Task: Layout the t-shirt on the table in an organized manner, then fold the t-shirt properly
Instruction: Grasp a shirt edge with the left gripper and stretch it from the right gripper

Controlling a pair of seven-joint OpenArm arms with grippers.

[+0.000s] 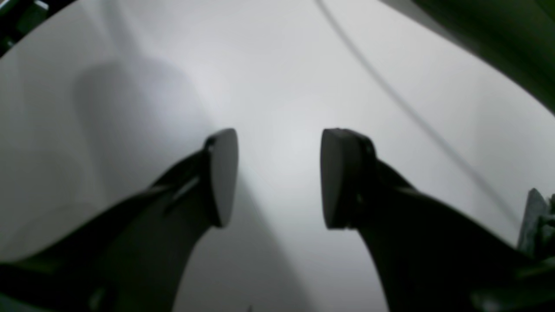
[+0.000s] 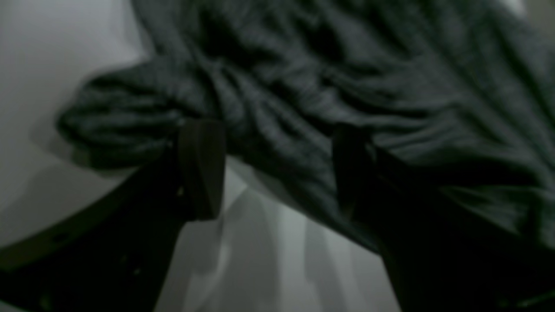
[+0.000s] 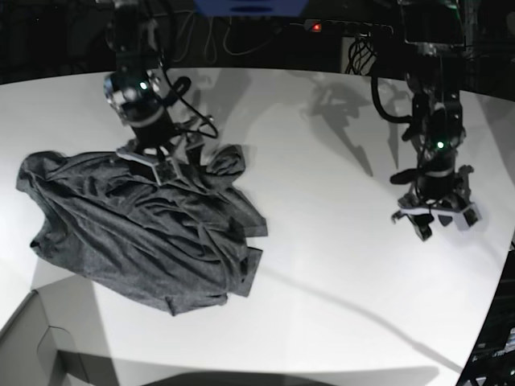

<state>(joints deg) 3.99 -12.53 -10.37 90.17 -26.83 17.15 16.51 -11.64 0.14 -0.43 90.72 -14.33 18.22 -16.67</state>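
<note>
From its wrist, the left end effector [image 1: 279, 177] is spread over bare white table [image 1: 277, 65]; the right end effector [image 2: 277, 169], spread, overhangs rumpled charcoal knit t-shirt [image 2: 329, 86]; overhead, the shirt lies beneath the right arm, well apart from the left.

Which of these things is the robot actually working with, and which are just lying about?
Part of the job:
- the t-shirt, crumpled
- the table under it
- the right gripper, open over the cloth
- the left gripper, open, holding nothing

Just there:
- the grey box corner
- the cables at the back
</note>
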